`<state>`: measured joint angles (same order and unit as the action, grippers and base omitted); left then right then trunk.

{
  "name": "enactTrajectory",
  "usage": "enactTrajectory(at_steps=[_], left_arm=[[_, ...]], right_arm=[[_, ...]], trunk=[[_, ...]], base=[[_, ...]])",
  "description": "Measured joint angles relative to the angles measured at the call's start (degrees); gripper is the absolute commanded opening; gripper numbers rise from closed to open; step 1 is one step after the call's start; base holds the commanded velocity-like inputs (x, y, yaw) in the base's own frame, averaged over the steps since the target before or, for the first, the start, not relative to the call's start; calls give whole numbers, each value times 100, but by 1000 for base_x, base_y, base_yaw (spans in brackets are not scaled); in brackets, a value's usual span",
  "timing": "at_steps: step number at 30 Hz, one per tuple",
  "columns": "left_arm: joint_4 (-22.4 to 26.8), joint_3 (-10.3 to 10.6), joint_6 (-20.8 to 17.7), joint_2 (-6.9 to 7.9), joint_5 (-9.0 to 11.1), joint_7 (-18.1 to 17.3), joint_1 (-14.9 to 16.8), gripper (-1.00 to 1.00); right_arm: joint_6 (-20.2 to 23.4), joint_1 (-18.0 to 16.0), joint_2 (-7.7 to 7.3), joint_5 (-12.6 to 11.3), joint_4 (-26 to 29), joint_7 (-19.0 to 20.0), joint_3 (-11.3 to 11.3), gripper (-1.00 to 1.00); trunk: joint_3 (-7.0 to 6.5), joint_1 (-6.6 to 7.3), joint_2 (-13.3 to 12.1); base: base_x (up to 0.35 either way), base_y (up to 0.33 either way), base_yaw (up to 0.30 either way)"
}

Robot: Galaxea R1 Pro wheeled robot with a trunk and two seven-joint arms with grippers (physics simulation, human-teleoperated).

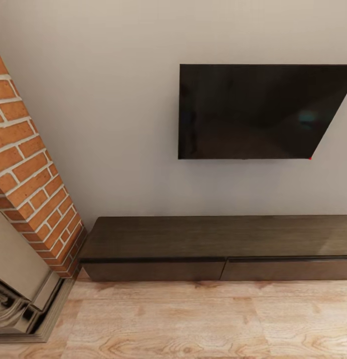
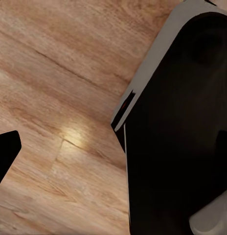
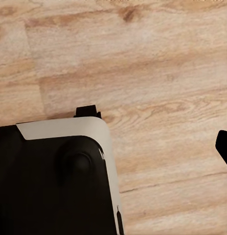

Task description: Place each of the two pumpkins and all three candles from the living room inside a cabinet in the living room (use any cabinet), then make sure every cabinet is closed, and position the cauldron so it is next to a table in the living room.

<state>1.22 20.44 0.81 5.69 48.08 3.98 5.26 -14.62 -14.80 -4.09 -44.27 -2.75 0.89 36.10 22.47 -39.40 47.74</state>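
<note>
The long, low dark brown cabinet (image 1: 218,238) stands against the wall ahead of me in the head view. Its two wide drawer fronts, the left drawer front (image 1: 153,270) and the right drawer front (image 1: 288,269), both sit flush and closed, and its top is bare. The pumpkins, candles, cauldron and table are out of view. In the left wrist view one black fingertip (image 2: 6,156) of my left gripper shows over the wooden floor, far off to the side with nothing against it. One black fingertip (image 3: 225,147) of my right gripper shows the same way in the right wrist view.
A black television (image 1: 258,112) hangs on the wall above the cabinet. A red brick fireplace (image 1: 29,184) with a stone hearth (image 1: 19,309) juts out beside the cabinet's left end. Light wood floor (image 1: 193,319) lies before the cabinet. My own black base (image 2: 182,142) (image 3: 50,186) sits below both wrists.
</note>
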Motion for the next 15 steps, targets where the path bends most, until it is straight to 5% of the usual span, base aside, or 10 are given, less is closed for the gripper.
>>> enactTrajectory(at_steps=[15], left_arm=[[12,-1,0,-5,3,0,1,100]], right_arm=[[310,0,25,22,8,-8,11,100]], trunk=[[0,0,0]], base=[[0,0,0]])
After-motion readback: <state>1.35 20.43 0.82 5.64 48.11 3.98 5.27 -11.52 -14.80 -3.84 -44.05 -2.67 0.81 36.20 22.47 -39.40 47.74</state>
